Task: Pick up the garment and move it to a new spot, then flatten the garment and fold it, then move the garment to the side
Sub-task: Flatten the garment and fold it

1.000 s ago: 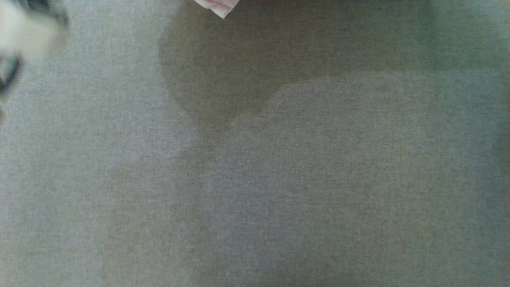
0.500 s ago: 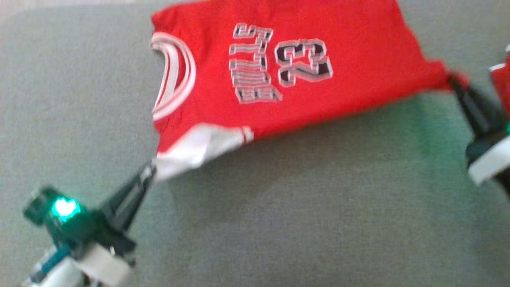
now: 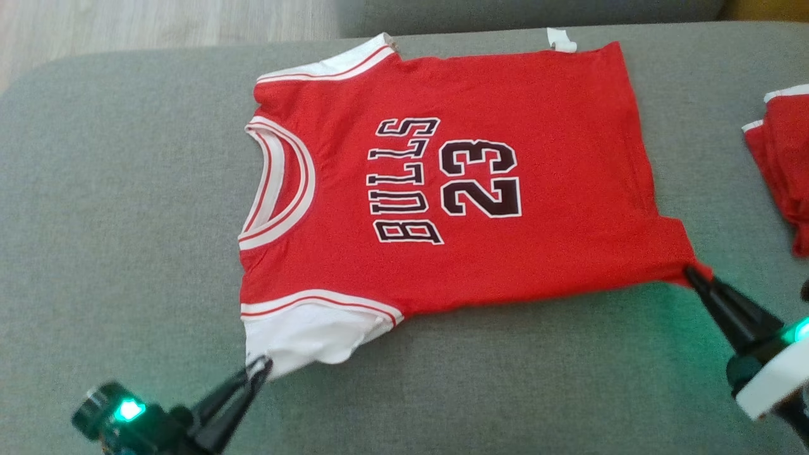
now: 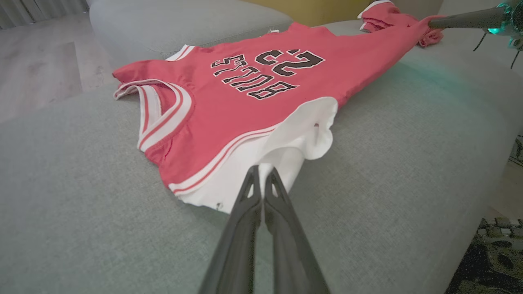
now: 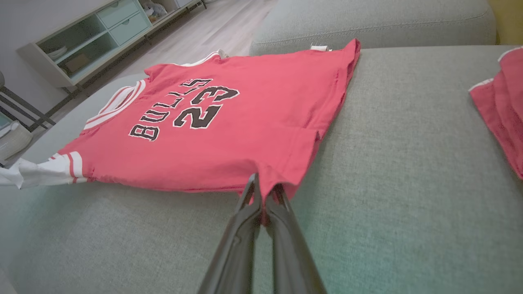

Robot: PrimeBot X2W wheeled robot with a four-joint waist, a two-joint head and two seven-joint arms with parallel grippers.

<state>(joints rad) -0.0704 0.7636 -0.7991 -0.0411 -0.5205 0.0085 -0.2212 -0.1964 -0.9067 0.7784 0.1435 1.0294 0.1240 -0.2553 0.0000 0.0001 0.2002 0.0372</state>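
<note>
The garment (image 3: 455,265) is a red shirt with white sleeves and black "BULLS 23" lettering, spread face up on the grey sofa cushion (image 3: 126,221). Its neck points left in the head view. My left gripper (image 3: 260,365) is shut on the near white sleeve (image 4: 286,159), and in the left wrist view the cloth is pinched at the gripper (image 4: 261,169). My right gripper (image 3: 692,273) is shut on the near hem corner (image 5: 286,179), with red cloth between the gripper's (image 5: 265,190) tips. The near edge is stretched between both grippers and lifted slightly off the cushion.
A second red garment (image 3: 780,158) lies bunched at the right edge of the cushion. The sofa back (image 5: 367,24) rises behind the shirt. Wooden floor (image 3: 158,25) and a low shelf unit (image 5: 90,36) lie beyond the left side.
The head camera has swung, bringing the whole shirt and both grippers into view. The shirt now lies flatter and more spread than half a second ago, both grips unchanged.
</note>
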